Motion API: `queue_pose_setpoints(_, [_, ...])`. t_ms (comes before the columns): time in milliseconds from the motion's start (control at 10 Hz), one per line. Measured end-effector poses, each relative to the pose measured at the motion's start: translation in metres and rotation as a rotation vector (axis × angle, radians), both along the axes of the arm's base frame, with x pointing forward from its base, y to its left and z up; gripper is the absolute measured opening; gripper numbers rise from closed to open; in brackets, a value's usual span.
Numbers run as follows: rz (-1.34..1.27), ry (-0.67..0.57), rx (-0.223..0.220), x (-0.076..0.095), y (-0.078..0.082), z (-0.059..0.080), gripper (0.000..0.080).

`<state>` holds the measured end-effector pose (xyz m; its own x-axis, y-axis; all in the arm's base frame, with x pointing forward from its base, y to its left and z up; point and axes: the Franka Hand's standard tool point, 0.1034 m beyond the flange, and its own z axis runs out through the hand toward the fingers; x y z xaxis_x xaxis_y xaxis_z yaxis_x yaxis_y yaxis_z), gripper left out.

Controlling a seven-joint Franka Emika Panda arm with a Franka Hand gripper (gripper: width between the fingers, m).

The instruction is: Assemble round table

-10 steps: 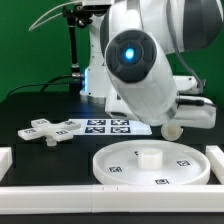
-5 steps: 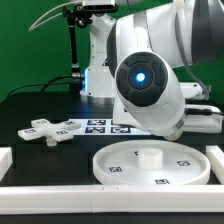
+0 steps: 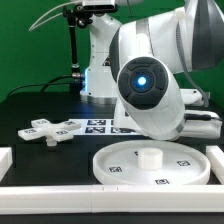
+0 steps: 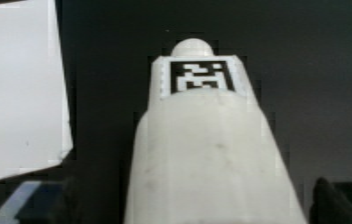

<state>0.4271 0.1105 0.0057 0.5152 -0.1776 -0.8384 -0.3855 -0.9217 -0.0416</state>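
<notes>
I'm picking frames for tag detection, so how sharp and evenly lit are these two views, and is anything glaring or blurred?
Exterior view: evenly lit, with the disc and cross foot fairly crisp; the near arm fills much of the frame, and its blue light glows with a halo. Wrist view: the leg is soft and washed out, though its tag is legible.

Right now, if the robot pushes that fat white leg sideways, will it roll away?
Probably, yes. The leg looks round and seems to lie on its side on the smooth black table, so a sideways nudge could set it rolling. It looks like hard plastic, so it should stay stiff. Its smooth sides might be slippery to grip.
</notes>
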Motion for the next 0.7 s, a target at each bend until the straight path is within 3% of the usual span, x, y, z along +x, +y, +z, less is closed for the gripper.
queue_pose_setpoints(100, [0.000, 0.000, 0.000, 0.0001, 0.0000, 0.0000, 0.0649])
queue_pose_setpoints(300, [0.000, 0.000, 0.000, 0.0001, -0.0002, -0.0002, 0.0405])
queue_pose_setpoints(700, [-0.005, -0.005, 0.000, 0.0027, -0.0040, 0.0003, 0.0407])
